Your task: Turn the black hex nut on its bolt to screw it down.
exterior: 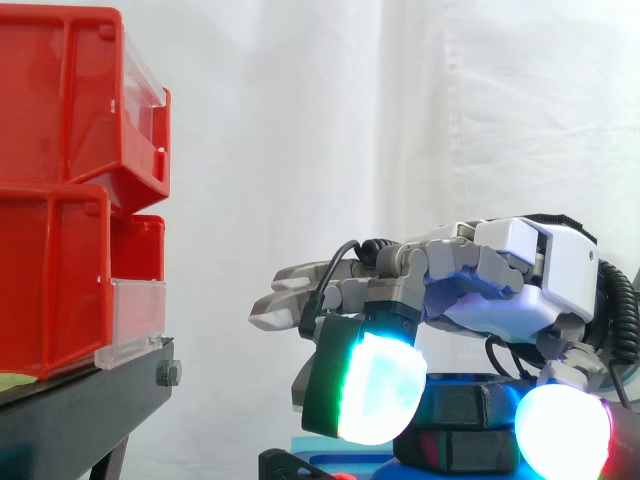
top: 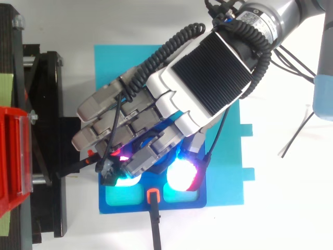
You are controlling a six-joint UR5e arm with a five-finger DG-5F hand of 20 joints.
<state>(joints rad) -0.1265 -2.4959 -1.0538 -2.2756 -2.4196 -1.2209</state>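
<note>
Progress is hard to judge here. The hand (top: 208, 67) is down over the nut (exterior: 465, 415), palm facing the table, and in the side view the nut shows as a dark hex block low between two glowing pads. One curled finger (exterior: 380, 390) appears to press it from the side nearer the bins and the thumb (exterior: 562, 432) from the opposite side, so the fingers look clamped on the nut, while the others reach out straight above it. I would call this the turning step itself, in hand and not finished. How much thread is left below the nut cannot be told, since the hand covers it from above. What is left, by my reading, is more twisting and regrasping until the nut seats.

The nut stands on a blue base (top: 177, 204) that lies on a cyan mat (top: 231, 156) on the white table (top: 291, 208). Just beside the base is the black stand (exterior: 90, 400) carrying stacked red bins (exterior: 60, 100). A white curtain (exterior: 300, 120) closes off the room behind.
</note>
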